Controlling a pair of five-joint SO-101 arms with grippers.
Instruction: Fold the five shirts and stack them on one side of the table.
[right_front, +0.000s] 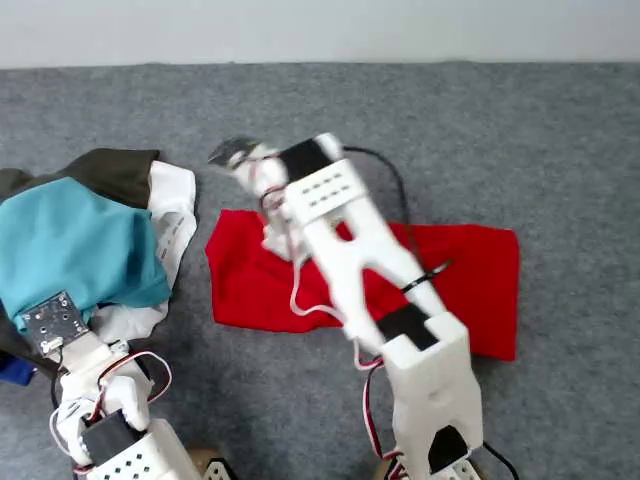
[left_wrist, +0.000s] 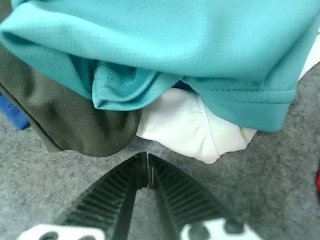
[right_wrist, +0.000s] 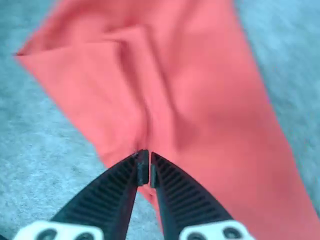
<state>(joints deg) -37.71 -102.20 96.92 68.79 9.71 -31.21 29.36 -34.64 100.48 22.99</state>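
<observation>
right hand (right_wrist: 144, 172) closed, empty, above red shirt (right_front: 470, 270) edge near desk (right_front: 560, 150) centre. left hand (left_wrist: 149, 175) closed, empty, just beside pile: teal shirt (right_front: 70, 240) on dark shirt (right_front: 120, 170) and white shirt (right_front: 175, 200). marking on white shirt illegible.

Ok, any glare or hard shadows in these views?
High view: even light, no glare on the red shirt. Left wrist view: the teal shirt shades the white shirt under it. Right wrist view: soft shading along creases by the right claw.
</observation>
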